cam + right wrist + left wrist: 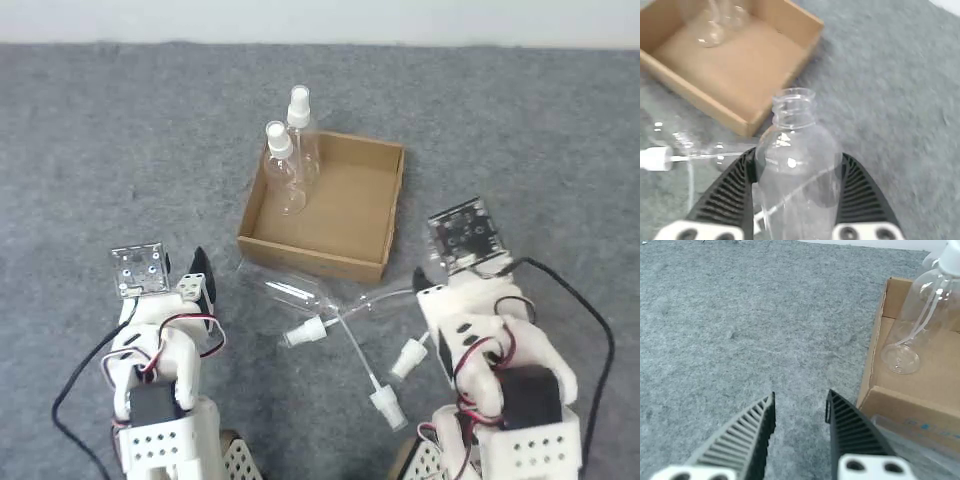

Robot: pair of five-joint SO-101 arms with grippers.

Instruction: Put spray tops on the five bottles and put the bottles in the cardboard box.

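Observation:
The cardboard box [370, 215] lies open at the table's middle, with two capped clear bottles [283, 165] [303, 130] standing in its far left corner. In front of the box two capless bottles lie on the carpet among three loose spray tops [305, 331] [410, 357] [385, 403]. My right gripper [797, 156] [425, 283] is shut on another capless bottle [790, 120], whose open neck points toward the box [700, 102]. My left gripper [801, 396] [200, 275] is open and holds nothing, low over the carpet just left of the box wall [875, 355].
Grey carpet covers the table, with free room left of the box and beyond it. Long dip tubes trail from the loose spray tops between the two arms. Cables hang beside both arm bases.

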